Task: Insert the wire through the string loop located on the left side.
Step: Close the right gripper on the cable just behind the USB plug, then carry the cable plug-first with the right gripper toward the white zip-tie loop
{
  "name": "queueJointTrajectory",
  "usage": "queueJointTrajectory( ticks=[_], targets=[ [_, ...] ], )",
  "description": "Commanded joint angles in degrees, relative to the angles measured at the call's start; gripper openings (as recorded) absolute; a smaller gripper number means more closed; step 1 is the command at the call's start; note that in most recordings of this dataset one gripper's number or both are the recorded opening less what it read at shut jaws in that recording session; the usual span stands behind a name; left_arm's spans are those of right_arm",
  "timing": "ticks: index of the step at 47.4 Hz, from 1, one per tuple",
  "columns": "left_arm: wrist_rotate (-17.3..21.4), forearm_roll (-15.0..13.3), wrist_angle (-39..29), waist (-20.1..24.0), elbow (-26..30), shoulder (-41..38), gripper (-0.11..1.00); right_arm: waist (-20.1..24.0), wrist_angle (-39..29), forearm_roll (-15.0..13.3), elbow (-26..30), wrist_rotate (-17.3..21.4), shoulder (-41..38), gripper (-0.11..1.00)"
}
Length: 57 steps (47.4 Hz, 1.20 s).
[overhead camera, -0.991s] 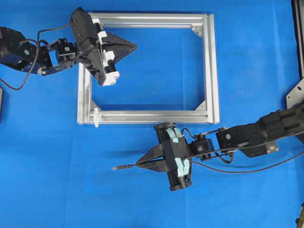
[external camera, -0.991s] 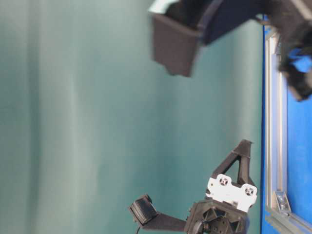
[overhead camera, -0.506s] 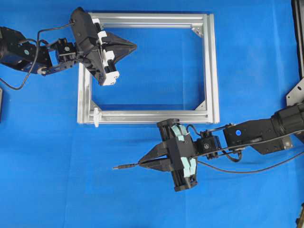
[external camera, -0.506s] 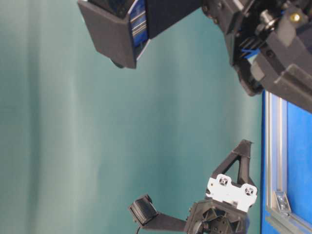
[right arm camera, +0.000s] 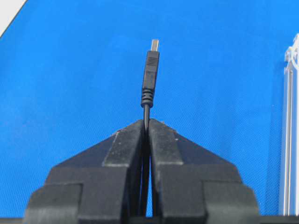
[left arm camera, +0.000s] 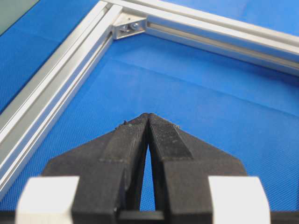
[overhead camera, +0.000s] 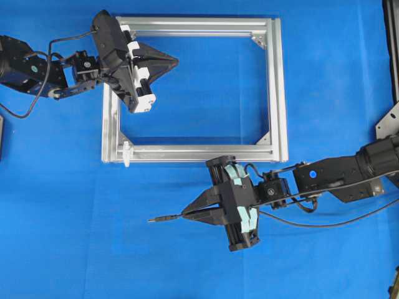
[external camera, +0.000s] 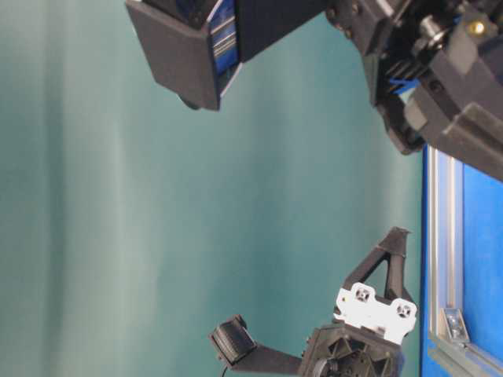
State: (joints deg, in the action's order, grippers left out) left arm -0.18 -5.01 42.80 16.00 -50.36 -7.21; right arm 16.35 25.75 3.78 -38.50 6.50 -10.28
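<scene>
The wire [overhead camera: 163, 218] is a thin black cable with a small plug [right arm camera: 150, 70] that has a metal tip. My right gripper [overhead camera: 182, 215] is shut on it just behind the plug, low over the blue mat below the frame, with the plug pointing left. The cable's slack [overhead camera: 324, 224] trails right under the arm. The string loop [overhead camera: 126, 152] is a small white tie at the lower-left corner of the silver frame [overhead camera: 275, 93], up and left of the plug. My left gripper [overhead camera: 177, 60] is shut on nothing inside the frame's upper left, above the mat [left arm camera: 147, 115].
The frame's right bar [left arm camera: 56, 79] and a corner bracket [left arm camera: 128, 29] lie ahead of the left gripper. A frame bar [right arm camera: 286, 140] runs along the right edge of the right wrist view. Dark fixtures [overhead camera: 389, 124] stand at the right table edge.
Over the last second the right arm shifted a little and turned its wrist with the wire held; it has been still for the last half second. The left arm barely moved.
</scene>
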Motion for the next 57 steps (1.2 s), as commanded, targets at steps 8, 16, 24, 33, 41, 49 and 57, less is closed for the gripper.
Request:
queueJointTrajectory(
  ticks=[8,16,24,33,41,49,57],
  targets=[
    [0.00,0.09,0.35,0.09,0.35,1.93,0.00,0.26,0.18,-0.18,0.44,-0.09,2.02,0.00],
    [0.00,0.09,0.26,0.09,0.26,1.93,0.00,0.26,0.18,-0.18,0.44,-0.09,2.02,0.00],
    [0.00,0.09,0.26,0.09,0.35,1.93,0.00,0.26,0.26,-0.18,0.44,-0.09,1.93,0.00],
    [0.00,0.09,0.26,0.09,0.26,1.93,0.00,0.26,0.18,-0.18,0.44,-0.09,2.02,0.00],
    [0.00,0.09,0.26,0.09,0.26,1.93,0.00,0.18,0.18,-0.18,0.35,-0.09,2.02,0.00],
    [0.00,0.09,0.26,0.00,0.35,1.93,0.00,-0.62,0.26,-0.26,0.18,-0.26,2.11,0.00],
    [0.00,0.09,0.26,0.09,0.26,1.93,0.00,-2.72,0.35,-0.26,-0.88,-0.44,2.64,0.00]
  ],
)
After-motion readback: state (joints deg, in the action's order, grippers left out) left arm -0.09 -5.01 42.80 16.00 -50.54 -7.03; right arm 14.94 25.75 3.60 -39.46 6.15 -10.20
